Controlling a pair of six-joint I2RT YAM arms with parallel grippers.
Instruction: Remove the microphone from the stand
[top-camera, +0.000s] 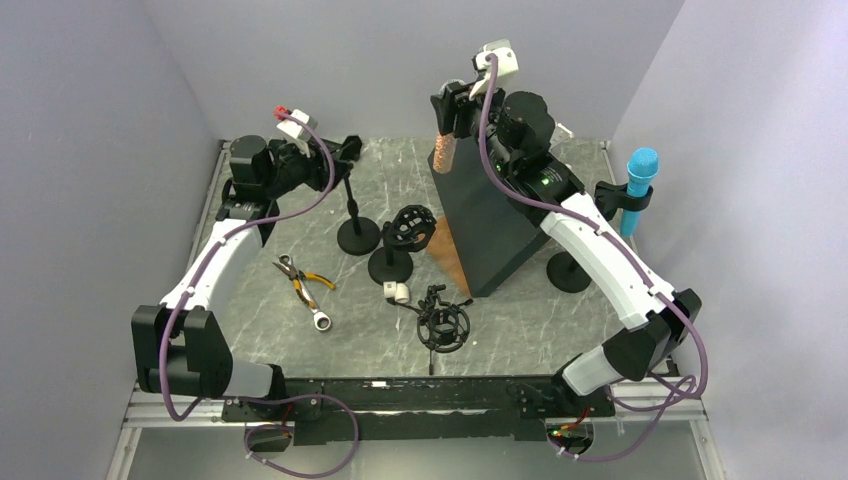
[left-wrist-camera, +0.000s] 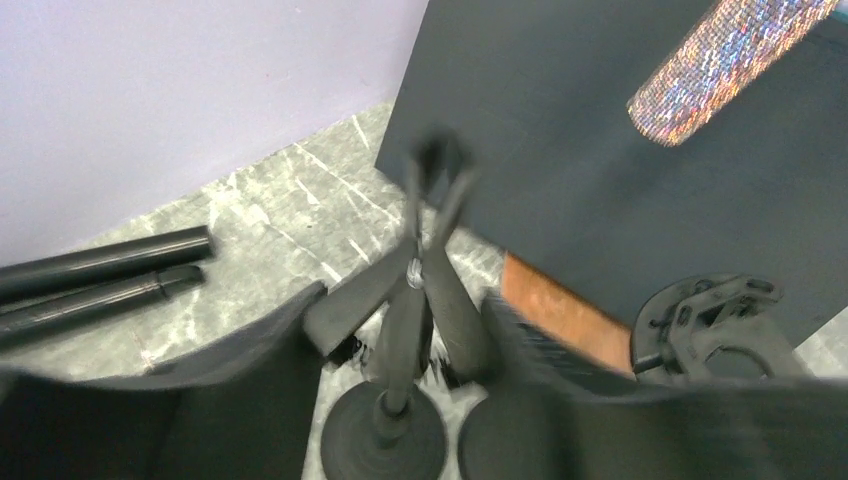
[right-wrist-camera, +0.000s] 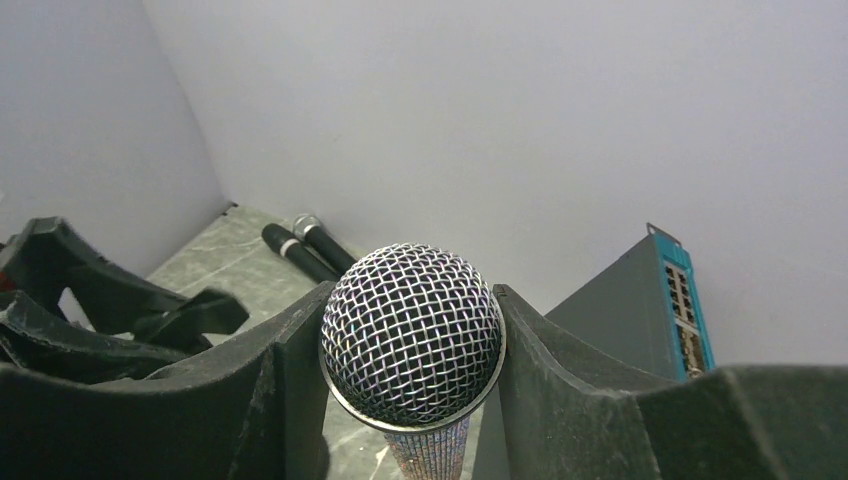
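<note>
**Clearance: middle of the counter (top-camera: 260, 335) obstructed, near-left strip open.**
We find the black box (top-camera: 495, 230) rising tall right of centre, its face to the right of the thin stand (top-camera: 357, 238). A second stand (top-camera: 393, 265) carrying a cage mount sits between them, leaving only narrow gaps. A loose shock mount (top-camera: 443, 322) blocks the box's front. Pliers (top-camera: 303, 281) and wrench (top-camera: 321, 320) lie flat at left. The blue microphone (top-camera: 640, 178) hems the right edge. The raised microphone (top-camera: 444, 152) occupies the air over the box's far-left corner.

On the table (top-camera: 255, 335) we find the box (top-camera: 490, 230) right of centre, the rear stand (top-camera: 358, 237) and the front stand (top-camera: 390, 266) left of it, and the pliers (top-camera: 303, 280) and wrench (top-camera: 318, 318) further left, nearer us.
</note>
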